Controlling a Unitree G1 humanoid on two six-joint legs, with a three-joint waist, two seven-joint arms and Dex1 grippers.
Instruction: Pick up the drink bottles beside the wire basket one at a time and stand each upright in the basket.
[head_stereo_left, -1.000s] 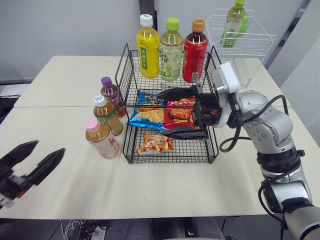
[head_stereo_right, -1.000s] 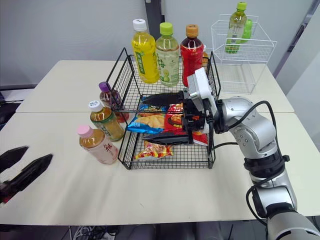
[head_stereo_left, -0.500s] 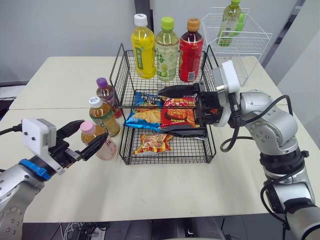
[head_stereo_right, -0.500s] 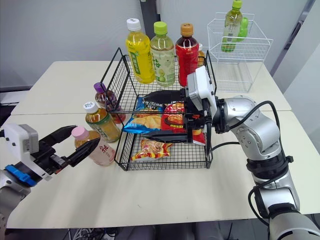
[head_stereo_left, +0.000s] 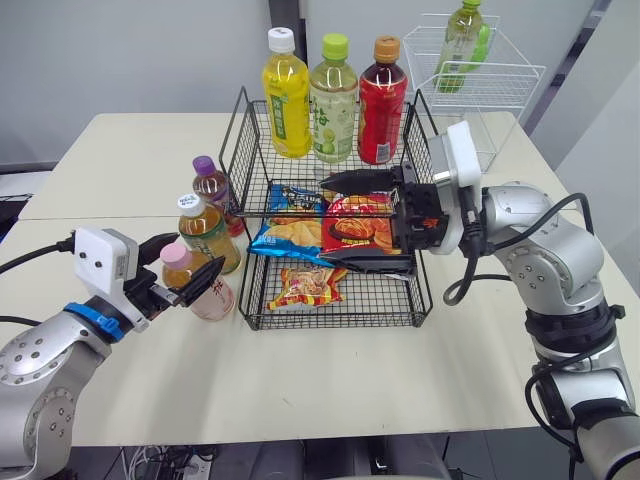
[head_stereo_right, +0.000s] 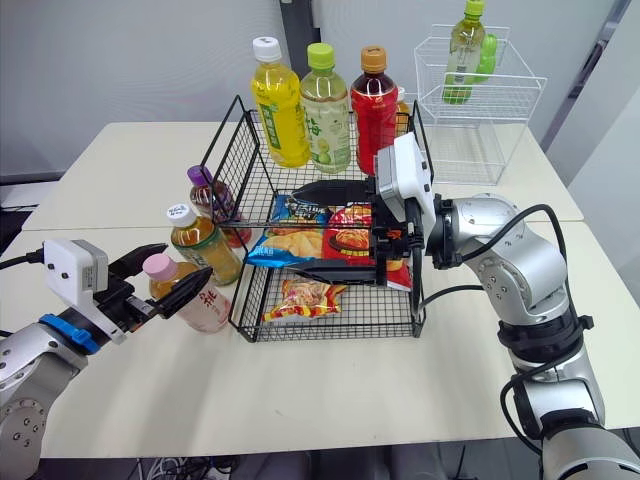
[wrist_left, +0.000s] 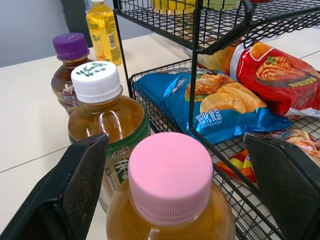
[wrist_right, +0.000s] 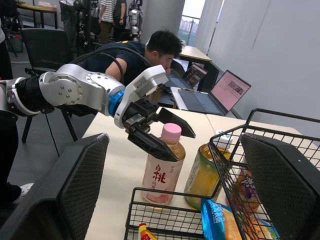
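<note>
Tabletop scene with the left gripper (head_stereo_right: 188, 260) at the nearest of three loose bottles. The table (head_stereo_left: 400, 390) lies bare to the left of and in front of the bottles, as far as its near edge. On their right stands the side wall of the black wire basket (head_stereo_left: 258, 150), just beside them. The pink-capped bottle (head_stereo_left: 210, 297) stands upright by the basket's front left corner, its long axis vertical and its cap uppermost. It is clear plastic holding amber drink, with a pale pink label bearing a red character. Close behind it, also upright, stand the white-capped bottle (head_stereo_left: 210, 235) of amber tea and, farther back, the purple-capped bottle (head_stereo_left: 212, 185). The left gripper's jaws are spread wide and hold nothing. In the left wrist view one finger lies to each side of the pink cap, with a gap on both sides. The right gripper (head_stereo_left: 322, 218) hangs above the front of the basket's lower tier with jaws wide apart and empty, one finger farther back than the other. Behind it lie the blue snack bag (head_stereo_left: 285, 235) and the red snack bag (head_stereo_left: 355, 228). On the top tier the yellow bottle (head_stereo_left: 287, 95), the green bottle (head_stereo_left: 332, 100) and the red bottle (head_stereo_left: 381, 90) stand upright in a row.
</note>
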